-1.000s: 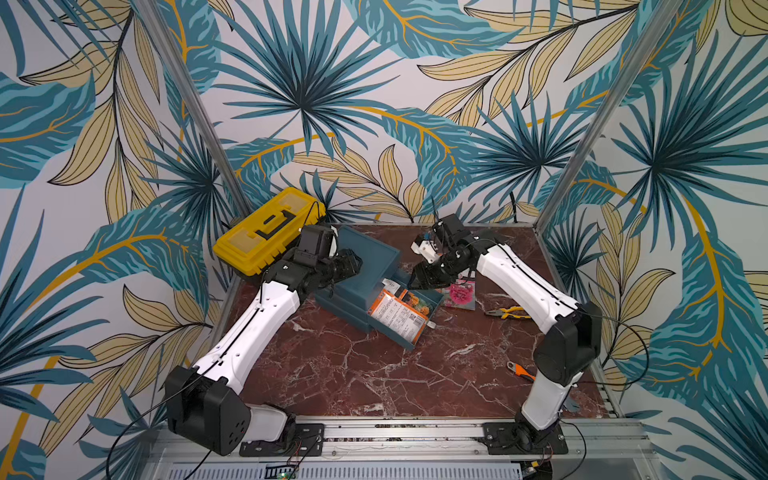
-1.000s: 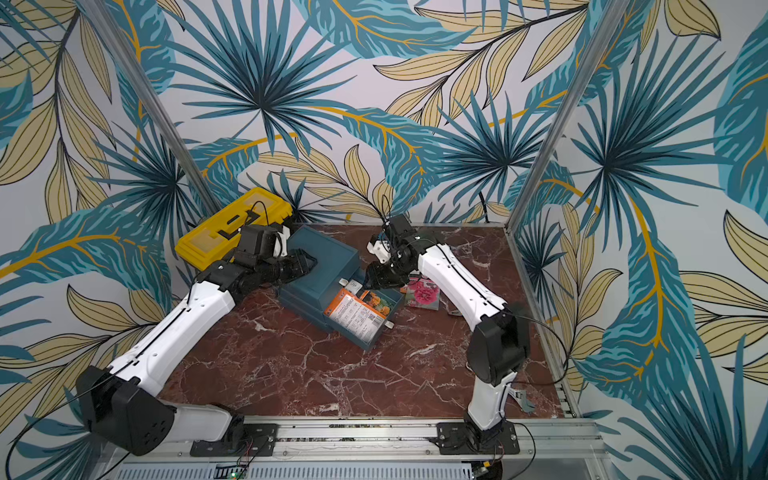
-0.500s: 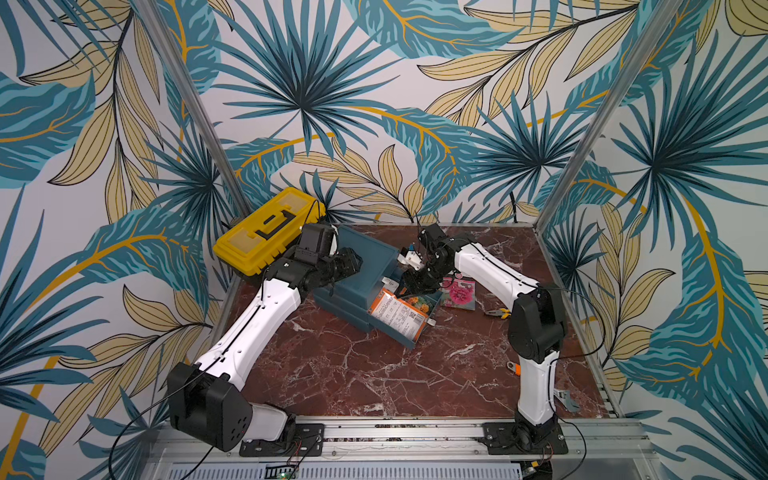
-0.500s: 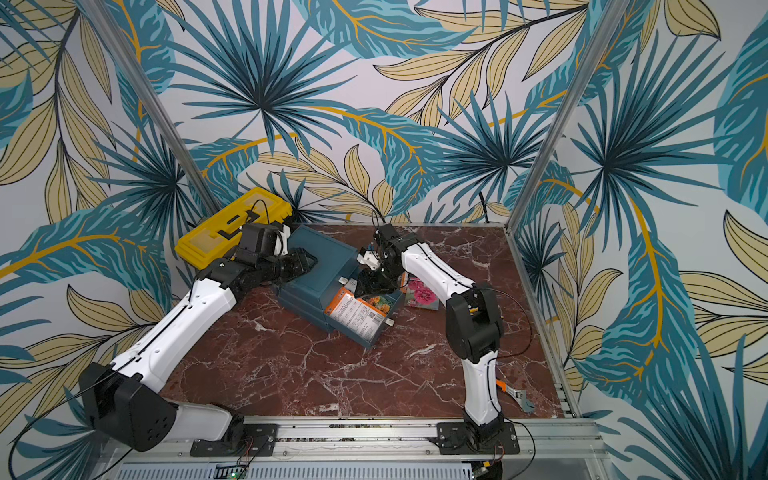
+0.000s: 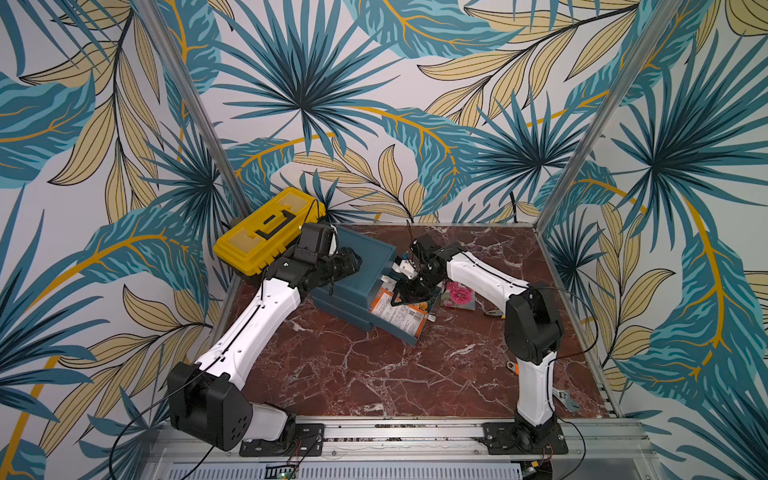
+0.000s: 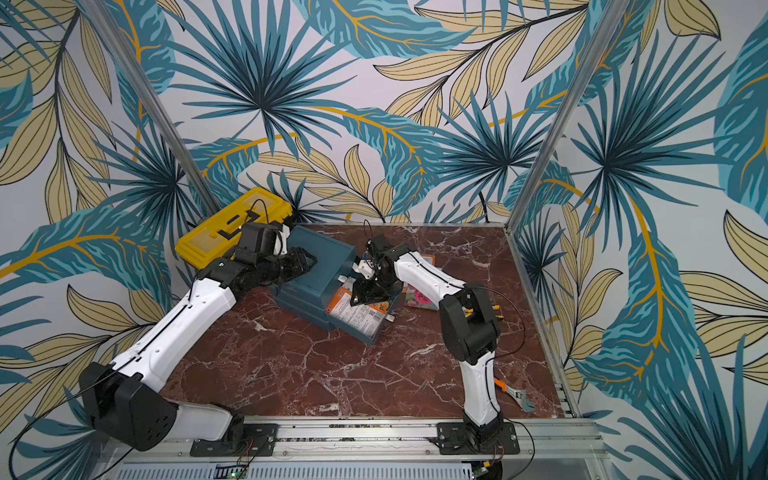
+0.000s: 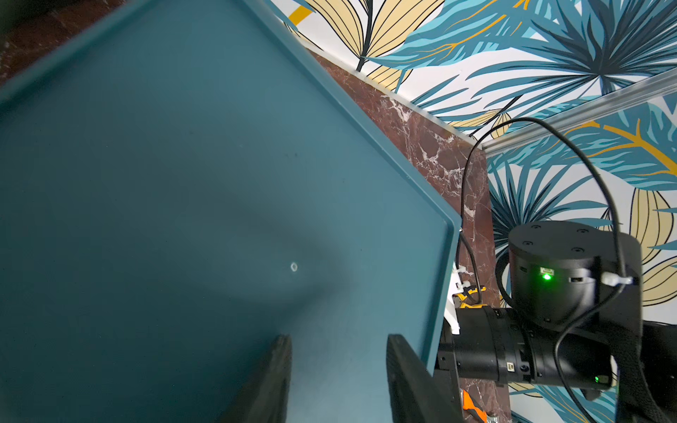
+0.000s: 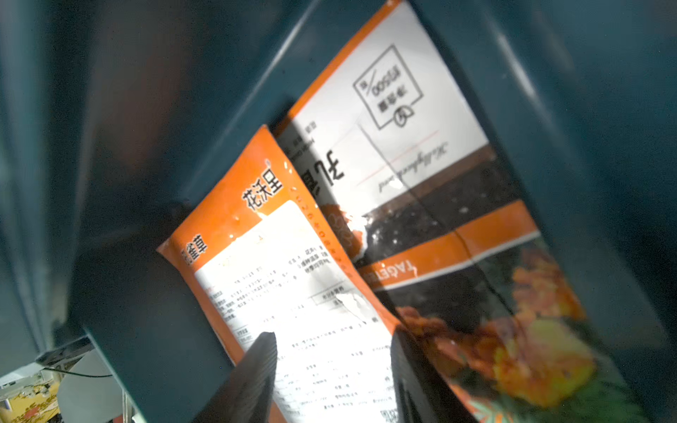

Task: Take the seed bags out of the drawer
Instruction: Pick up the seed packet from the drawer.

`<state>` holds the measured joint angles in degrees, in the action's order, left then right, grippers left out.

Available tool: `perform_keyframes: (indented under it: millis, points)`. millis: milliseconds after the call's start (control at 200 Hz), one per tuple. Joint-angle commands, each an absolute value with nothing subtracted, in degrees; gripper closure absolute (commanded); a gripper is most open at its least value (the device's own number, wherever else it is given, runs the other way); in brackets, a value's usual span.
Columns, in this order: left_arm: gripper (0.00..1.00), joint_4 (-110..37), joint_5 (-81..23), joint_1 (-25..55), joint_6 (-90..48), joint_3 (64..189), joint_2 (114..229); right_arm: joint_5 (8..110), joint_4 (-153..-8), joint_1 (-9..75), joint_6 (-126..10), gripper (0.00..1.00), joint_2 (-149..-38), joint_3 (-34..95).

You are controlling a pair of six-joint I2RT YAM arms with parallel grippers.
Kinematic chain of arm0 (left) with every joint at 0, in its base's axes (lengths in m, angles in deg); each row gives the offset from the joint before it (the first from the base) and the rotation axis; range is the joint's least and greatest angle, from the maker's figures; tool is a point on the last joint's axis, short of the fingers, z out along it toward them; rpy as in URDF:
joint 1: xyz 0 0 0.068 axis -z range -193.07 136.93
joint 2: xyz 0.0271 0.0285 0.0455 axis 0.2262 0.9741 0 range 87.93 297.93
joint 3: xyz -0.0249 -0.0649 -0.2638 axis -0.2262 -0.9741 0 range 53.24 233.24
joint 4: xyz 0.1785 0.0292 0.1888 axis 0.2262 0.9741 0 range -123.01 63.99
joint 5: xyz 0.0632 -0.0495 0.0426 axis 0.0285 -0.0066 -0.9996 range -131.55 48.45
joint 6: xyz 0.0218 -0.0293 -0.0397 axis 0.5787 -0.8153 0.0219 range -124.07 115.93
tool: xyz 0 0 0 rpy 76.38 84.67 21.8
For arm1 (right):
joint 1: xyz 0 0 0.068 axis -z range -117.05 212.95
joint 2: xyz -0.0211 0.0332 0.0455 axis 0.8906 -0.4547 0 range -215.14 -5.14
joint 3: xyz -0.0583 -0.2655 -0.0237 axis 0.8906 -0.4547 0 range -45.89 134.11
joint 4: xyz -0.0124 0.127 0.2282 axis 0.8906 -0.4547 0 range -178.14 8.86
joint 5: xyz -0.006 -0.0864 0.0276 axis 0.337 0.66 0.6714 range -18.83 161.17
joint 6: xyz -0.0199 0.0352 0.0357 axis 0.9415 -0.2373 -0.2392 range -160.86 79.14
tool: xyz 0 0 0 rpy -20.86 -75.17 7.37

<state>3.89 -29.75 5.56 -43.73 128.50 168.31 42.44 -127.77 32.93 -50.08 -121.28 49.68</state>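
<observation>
You see orange-and-white seed bags (image 8: 311, 293), a dark blue-green drawer (image 5: 392, 332), a yellow toolbox (image 5: 257, 241), a red-brown table (image 5: 353, 374) with white veins, and walls (image 5: 374, 83) with blue and tan leaves.

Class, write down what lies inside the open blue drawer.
Inside the drawer, two seed bags show: a text-side-up bag overlapping an orange-flower bag. The right gripper hovers open over them. Anything underneath is covered.

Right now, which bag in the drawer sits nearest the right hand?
The top bag, white printed back up, directly in front of the right hand. The bag under it shows its orange-flower front and lies off to one side.
</observation>
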Motion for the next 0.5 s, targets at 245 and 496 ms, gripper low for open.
perform_keyframes:
  millis: [245,496]
  points:
    - [0.53,19.48,-29.69,5.38,-43.37,125.91,172.16,51.16,-116.74,32.54,-51.38,0.36,-113.86,41.85]
    - [0.53,20.54,-30.13,5.35,-42.95,126.28,171.6,44.83,-119.57,32.51,-50.53,0.37,-118.76,44.28]
